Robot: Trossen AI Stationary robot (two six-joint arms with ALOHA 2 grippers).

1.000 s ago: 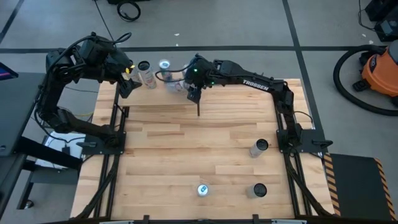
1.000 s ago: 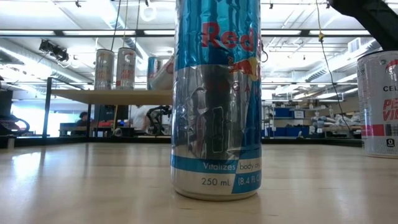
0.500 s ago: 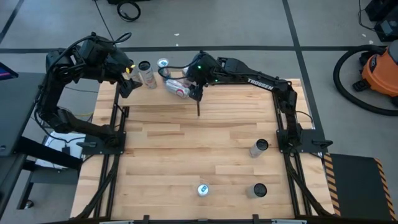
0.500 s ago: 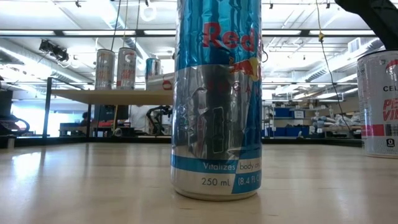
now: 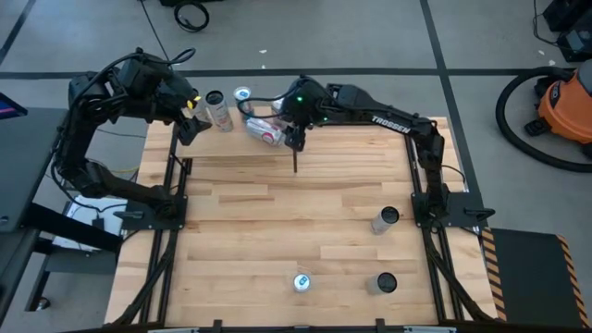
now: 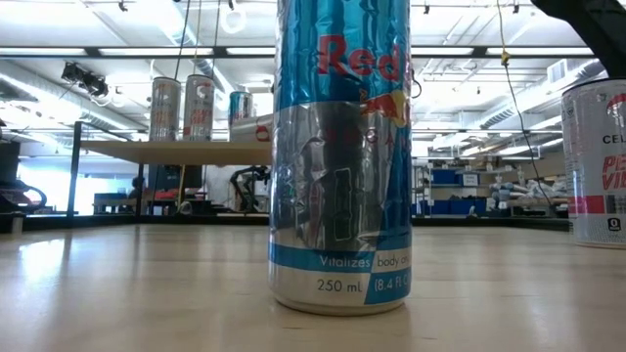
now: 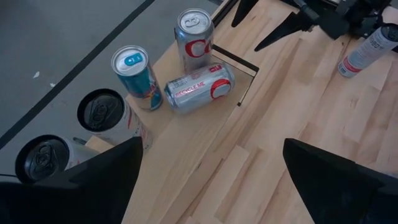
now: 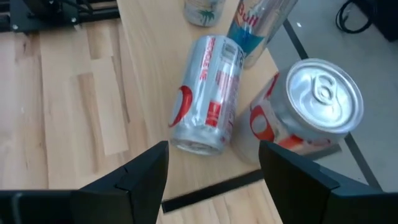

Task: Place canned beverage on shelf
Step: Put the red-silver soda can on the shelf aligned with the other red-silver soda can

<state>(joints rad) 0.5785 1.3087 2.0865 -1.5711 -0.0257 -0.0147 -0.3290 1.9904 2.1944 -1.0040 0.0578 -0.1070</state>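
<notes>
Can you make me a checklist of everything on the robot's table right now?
Surface: wooden table, planks bare in the middle.
Job's things: shelf holds four upright cans and one fallen can; three loose cans stand on the table.
Clutter: nothing seen.
Grippers: right gripper open above the fallen can; left gripper open, waiting at the shelf's end.
Cables: coil on the floor.
Surroundings: orange vacuum.

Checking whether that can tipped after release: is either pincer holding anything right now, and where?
Nothing is held. The right pincer stands open above the can lying on its side on the shelf; the left pincer is open too.
</notes>
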